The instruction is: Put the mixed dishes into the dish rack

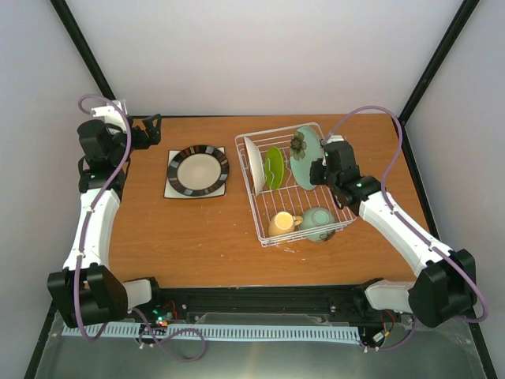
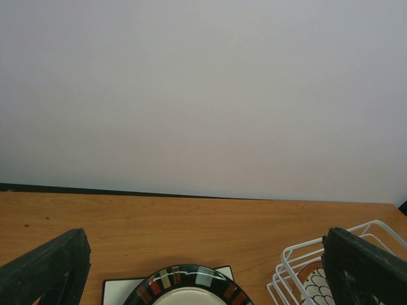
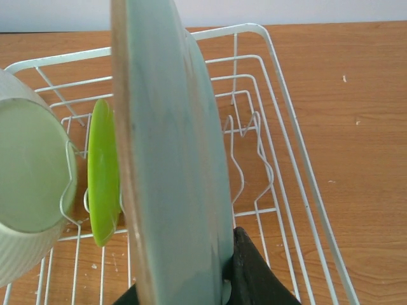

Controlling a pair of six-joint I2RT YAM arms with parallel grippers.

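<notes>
Teal plate (image 1: 304, 150) stands on edge over the far end of the dish rack (image 1: 260, 227), with the right gripper (image 1: 317, 170) clamped on its rim and its patterned face turned toward the lime plate (image 1: 274, 167). From the left wrist, the left gripper (image 2: 205, 257) gapes empty above the striped-rim plate (image 2: 187, 287). From the right wrist, the plate rises upright and edge-on. It looks stiff, slick and probably chip-prone, so the rim is the place to hold it.

A robotics test cell, this one, and no kitchen: an orange-brown wooden tabletop (image 1: 205, 237) is boxed in behind and beside by plain white wall panels (image 1: 260, 55). Black metal frame struts (image 1: 84, 49) rise from its far corners, and two white-and-black robot arms (image 1: 93, 225) trailing purple cables (image 1: 392, 134) are bolted along its near edge.
</notes>
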